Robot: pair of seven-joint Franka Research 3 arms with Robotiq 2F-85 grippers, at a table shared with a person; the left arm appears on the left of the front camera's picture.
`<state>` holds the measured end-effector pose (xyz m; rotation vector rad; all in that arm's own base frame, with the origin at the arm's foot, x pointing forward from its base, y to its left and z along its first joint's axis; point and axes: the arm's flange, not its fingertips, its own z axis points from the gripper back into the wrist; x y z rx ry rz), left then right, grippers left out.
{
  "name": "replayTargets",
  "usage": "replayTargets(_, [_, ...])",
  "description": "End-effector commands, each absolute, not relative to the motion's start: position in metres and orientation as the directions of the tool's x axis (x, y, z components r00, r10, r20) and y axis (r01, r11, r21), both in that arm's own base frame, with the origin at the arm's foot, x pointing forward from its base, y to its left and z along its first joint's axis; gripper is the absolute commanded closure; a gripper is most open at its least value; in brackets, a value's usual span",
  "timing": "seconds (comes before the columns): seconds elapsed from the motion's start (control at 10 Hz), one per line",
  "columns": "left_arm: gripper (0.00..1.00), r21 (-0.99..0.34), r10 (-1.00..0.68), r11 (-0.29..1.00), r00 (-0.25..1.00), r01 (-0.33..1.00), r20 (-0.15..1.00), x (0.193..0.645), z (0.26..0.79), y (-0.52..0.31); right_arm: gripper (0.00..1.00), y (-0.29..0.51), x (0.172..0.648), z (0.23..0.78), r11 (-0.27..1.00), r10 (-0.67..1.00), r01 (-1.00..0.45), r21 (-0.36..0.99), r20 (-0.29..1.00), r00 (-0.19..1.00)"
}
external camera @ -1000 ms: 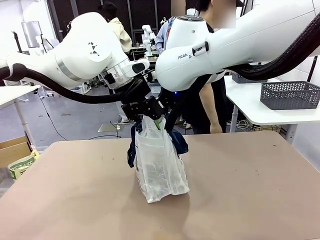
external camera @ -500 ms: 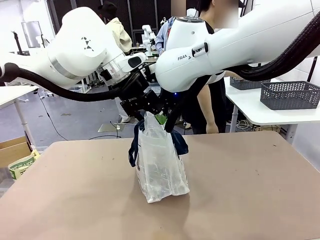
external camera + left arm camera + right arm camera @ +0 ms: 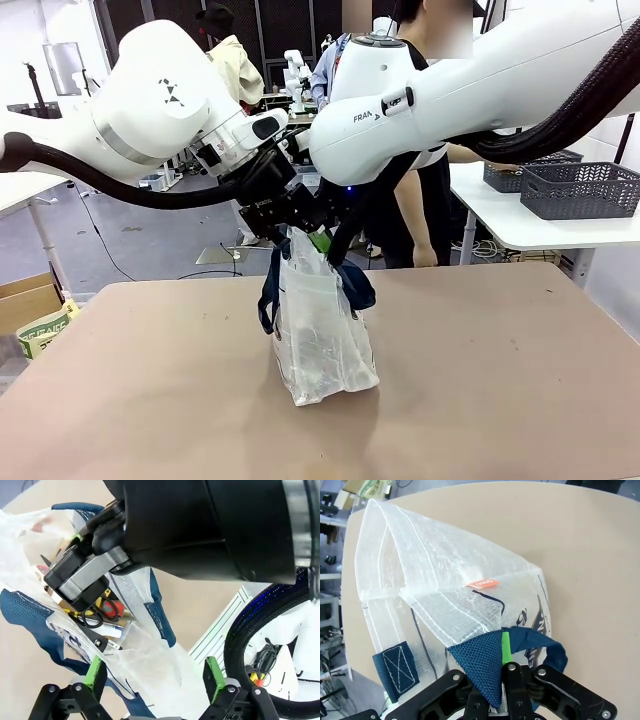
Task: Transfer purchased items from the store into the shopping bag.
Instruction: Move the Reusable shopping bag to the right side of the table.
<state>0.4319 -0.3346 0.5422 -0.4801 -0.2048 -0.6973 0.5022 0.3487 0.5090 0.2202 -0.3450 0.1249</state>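
Observation:
The shopping bag stands upright mid-table, translucent white with navy handles. My right gripper is at its top, shut on a navy handle; the right wrist view shows my right gripper pinching that strap. My left gripper hovers open at the bag's mouth. In the left wrist view my left gripper has its green pads spread to either side of the bag's rim, with nothing gripped. Scissors with black handles lie inside the bag. The store, a dark grey mesh basket, sits on a white side table at far right.
A person stands behind the bag at the far side, one arm reaching to a second grey basket on the white side table. A cardboard box sits on the floor at left. The brown table has room on both sides of the bag.
My left arm has shifted slightly up and back at the bag's mouth, and the bag top stands a little higher. The person's arm has drawn the second basket forward on the side table.

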Motion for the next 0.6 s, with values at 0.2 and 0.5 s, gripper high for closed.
replayTargets(0.2, [0.00,-0.370,-0.571,0.661,0.757,0.653,0.316,0.439,0.525,-0.339,1.00,0.354,0.506,0.505,0.956,0.111,-0.197,0.217,0.354,0.929])
replayTargets(0.5, [0.00,-0.339,-0.572,0.691,0.769,0.639,0.286,0.442,0.516,-0.349,1.00,0.354,0.506,0.505,0.955,0.113,-0.199,0.219,0.353,0.929])
